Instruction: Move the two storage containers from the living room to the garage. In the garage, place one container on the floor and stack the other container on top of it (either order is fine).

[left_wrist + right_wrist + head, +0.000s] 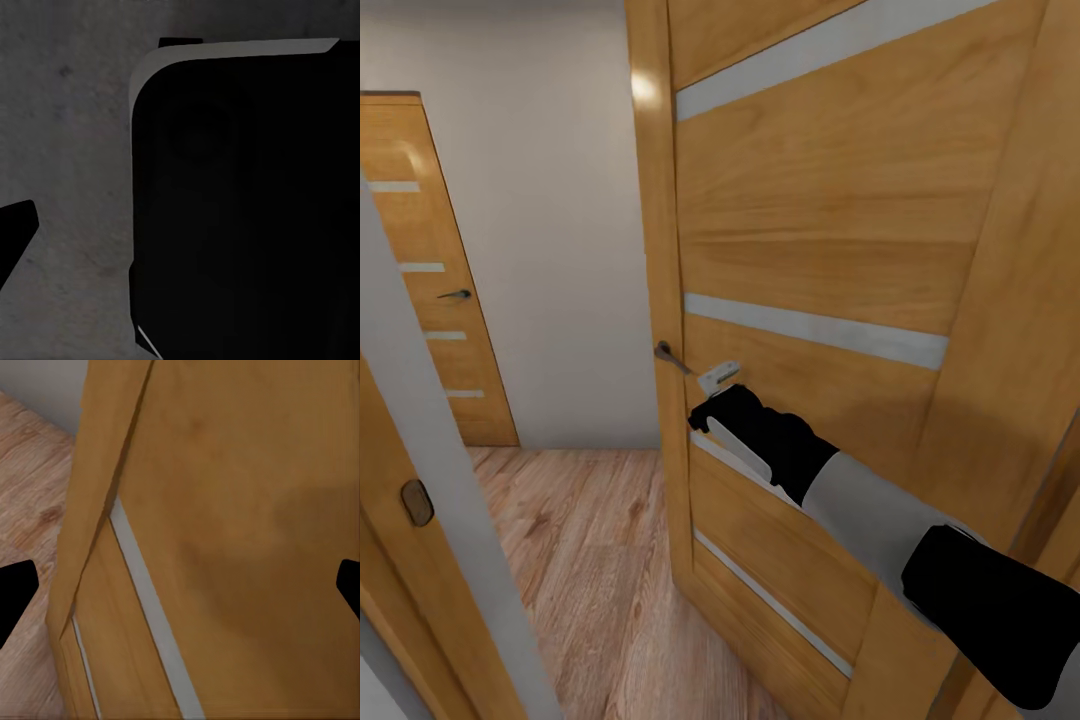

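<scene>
The right end effector (712,412) is pushed against the wooden door (830,240), just under its lever handle (672,358). In the right wrist view its two fingertips (15,592) stand far apart with only door panel between them, so it is spread and holds nothing. The left wrist view gives a dark body over grey speckled ground and one fingertip (16,231); whether the left end effector is spread I cannot tell. No storage container is visible, so where they are I cannot say. The risk I see: the arm can slide off the panel or catch the handle, and the base can hit the door frame (420,480) in this narrow passage over the wood plank floor (580,540)
</scene>
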